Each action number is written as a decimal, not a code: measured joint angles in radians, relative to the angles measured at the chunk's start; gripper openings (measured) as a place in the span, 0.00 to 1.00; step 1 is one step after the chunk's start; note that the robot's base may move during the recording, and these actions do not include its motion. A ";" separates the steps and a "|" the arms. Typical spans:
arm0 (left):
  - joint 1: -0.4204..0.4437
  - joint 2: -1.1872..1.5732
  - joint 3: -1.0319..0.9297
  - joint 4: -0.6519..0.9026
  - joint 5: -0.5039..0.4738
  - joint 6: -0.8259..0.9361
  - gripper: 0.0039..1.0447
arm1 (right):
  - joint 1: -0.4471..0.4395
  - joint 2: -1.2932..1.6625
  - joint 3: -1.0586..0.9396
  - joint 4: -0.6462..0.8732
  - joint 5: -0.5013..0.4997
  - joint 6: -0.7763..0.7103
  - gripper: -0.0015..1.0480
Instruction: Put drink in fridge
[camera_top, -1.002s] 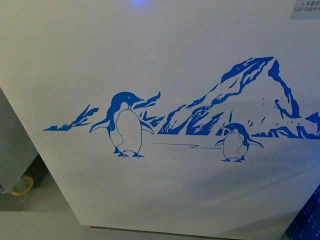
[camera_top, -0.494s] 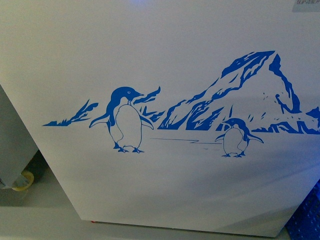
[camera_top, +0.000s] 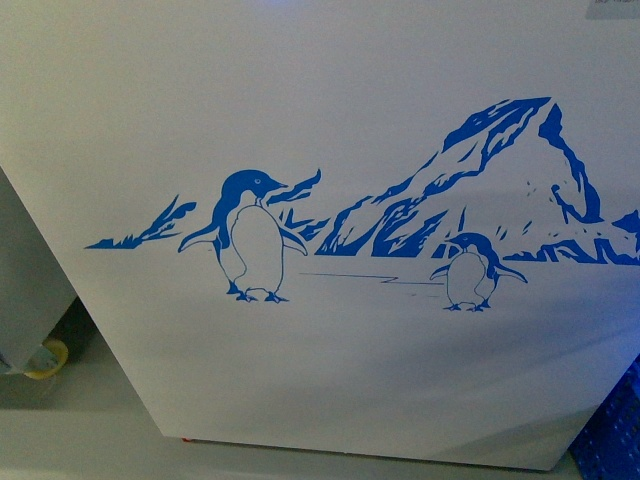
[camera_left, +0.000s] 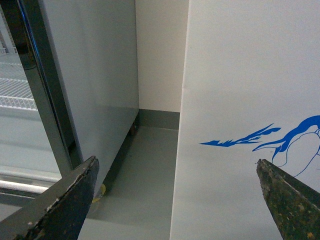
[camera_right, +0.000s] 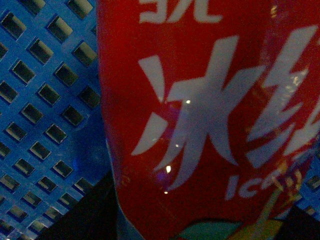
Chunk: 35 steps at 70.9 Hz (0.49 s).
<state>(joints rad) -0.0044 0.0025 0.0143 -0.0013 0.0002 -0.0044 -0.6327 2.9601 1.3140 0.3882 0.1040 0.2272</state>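
The fridge (camera_top: 330, 120) fills the front view: its white front wall carries blue penguins and a mountain; its lids and basket are out of view. Its wall also shows in the left wrist view (camera_left: 240, 90). My left gripper (camera_left: 180, 200) is open and empty, its two dark fingers spread wide, close to the fridge's corner edge. My right gripper is shut on the drink (camera_right: 210, 120); the red label with white lettering fills the right wrist view, and the cap and liquid are hidden. Neither arm shows in the front view.
A tall grey upright cabinet (camera_left: 95, 75) with a glass door and wire shelves stands beside the fridge, a narrow floor gap (camera_left: 145, 170) between them. A yellow caster (camera_top: 45, 360) shows at its base. A blue perforated crate (camera_right: 45, 100) lies behind the drink.
The front view has shifted slightly; the penguin art sits a little higher and the top label has slid mostly out of the frame.
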 joint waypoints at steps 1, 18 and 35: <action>0.000 0.000 0.000 0.000 0.000 0.000 0.92 | 0.000 -0.003 -0.003 0.002 -0.001 0.000 0.51; 0.000 0.000 0.000 0.000 0.000 0.000 0.92 | -0.021 -0.127 -0.128 0.053 -0.046 -0.026 0.36; 0.000 0.000 0.000 0.000 0.000 0.000 0.92 | -0.032 -0.464 -0.328 0.149 -0.167 -0.092 0.36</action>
<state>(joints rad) -0.0044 0.0025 0.0143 -0.0013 0.0002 -0.0044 -0.6643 2.4958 0.9863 0.5369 -0.0635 0.1349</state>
